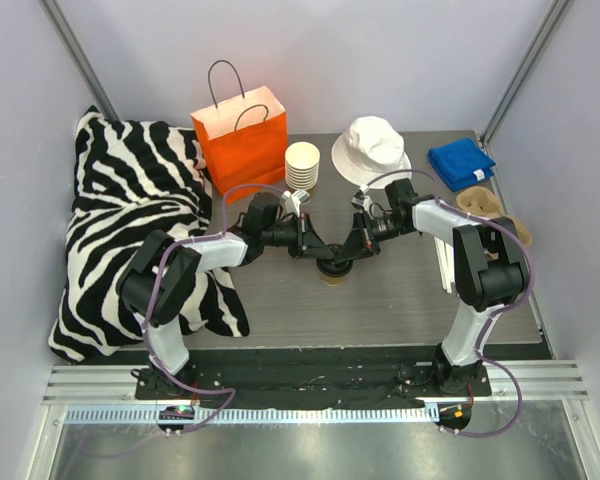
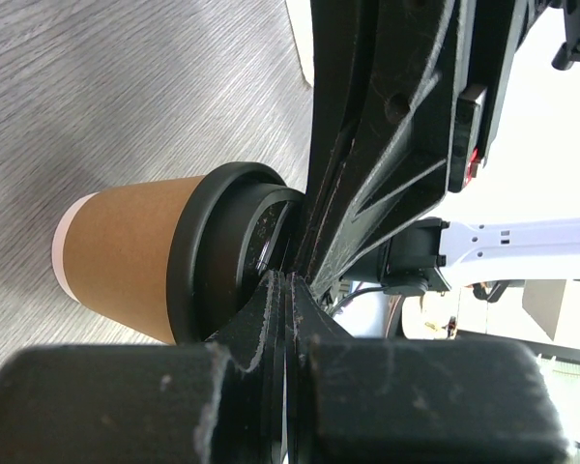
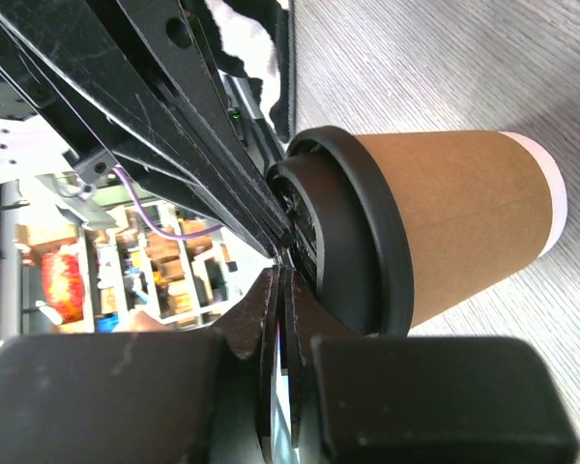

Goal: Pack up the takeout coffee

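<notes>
**Press the lid home evenly**

Overhead: the small tan-brown paper cup [image 1: 333, 278] stands upright mid-frame, with the left gripper [image 1: 318, 256] and right gripper [image 1: 347, 256] meeting over it.

Left wrist: jaws shut, holding nothing, tips against the round black plastic lid [image 2: 222, 251] at centre frame — push straight down.

Right wrist: likewise shut and empty — match the pressure, or the cup may tip.

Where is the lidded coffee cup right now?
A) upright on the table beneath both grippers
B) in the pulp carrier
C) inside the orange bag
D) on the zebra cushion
A: the takeout coffee stands on the grey table, with the left gripper and right gripper meeting over its black lid.
</notes>
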